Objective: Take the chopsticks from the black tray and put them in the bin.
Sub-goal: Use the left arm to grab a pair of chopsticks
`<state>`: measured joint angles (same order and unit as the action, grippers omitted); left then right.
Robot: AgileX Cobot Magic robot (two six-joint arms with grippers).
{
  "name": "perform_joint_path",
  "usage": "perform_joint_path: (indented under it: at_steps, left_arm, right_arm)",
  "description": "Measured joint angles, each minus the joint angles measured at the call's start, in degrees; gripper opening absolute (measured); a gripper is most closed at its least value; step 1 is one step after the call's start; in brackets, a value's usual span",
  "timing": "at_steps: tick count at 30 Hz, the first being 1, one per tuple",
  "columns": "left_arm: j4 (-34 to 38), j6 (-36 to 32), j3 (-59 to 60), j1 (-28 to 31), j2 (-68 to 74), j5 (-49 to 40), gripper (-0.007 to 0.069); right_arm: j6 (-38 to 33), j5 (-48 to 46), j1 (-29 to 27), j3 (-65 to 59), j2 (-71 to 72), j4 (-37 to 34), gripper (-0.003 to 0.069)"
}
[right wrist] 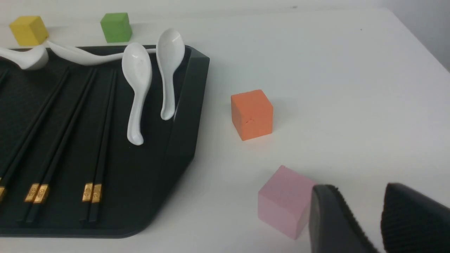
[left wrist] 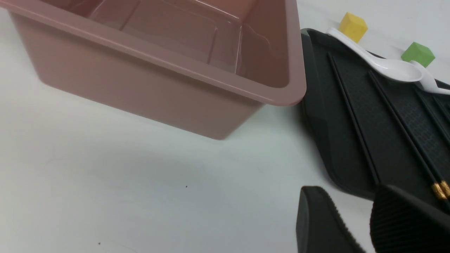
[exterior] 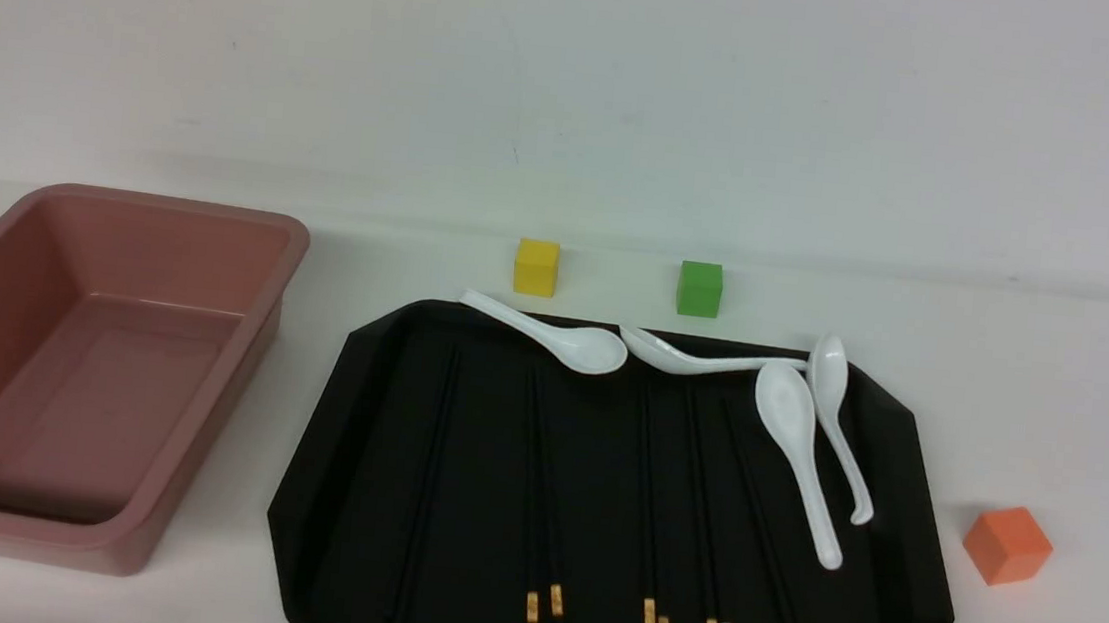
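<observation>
Black sticks untouched in the tray, pink bin waiting

Dark, ridged fingers of the left gripper (left wrist: 351, 211) are parted, with nothing seen between them; those of the right gripper (right wrist: 364, 211) are likewise spread and unladen. By neither is anything being grasped. Beyond them, the thin black chopsticks with orange-gold bands (exterior: 724, 557) and one plain black pair (exterior: 422, 501) are laid lengthwise in the large matte black tray with cut-off corners (exterior: 912, 584). The deep dusty-pink plastic bin (exterior: 295, 239) is placed to the left, apart from the tray.

A stick could easily be missed or dropped, since the pairs are very thin and laid almost flat on the tray floor. One of a pair might be left behind if the two are not pinched together. The white ceramic soup spoons (exterior: 787, 402) could be nudged by a grip made at the far ends, and the bin's thick rim could be struck if long sticks are carried too low.

Black on black, the plain pair is hard to make out. The tray's near edge is partly cut off in the front view, where neither gripper is shown.
</observation>
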<state>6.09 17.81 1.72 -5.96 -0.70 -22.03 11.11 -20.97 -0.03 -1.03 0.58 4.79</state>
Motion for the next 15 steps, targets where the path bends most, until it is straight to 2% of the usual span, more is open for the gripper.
perform_joint_path:
  at_steps: [12, 15]
  left_arm:
    - [0.16, 0.00, 0.00, 0.00, 0.00, 0.49, 0.0238]
    - [3.19, 0.60, 0.00, 0.00, 0.00, 1.09, 0.0238]
  right_arm:
    - [0.00, 0.00, 0.00, 0.00, 0.00, 0.00, 0.0239]
    - [0.00, 0.00, 0.00, 0.00, 0.00, 0.00, 0.0239]
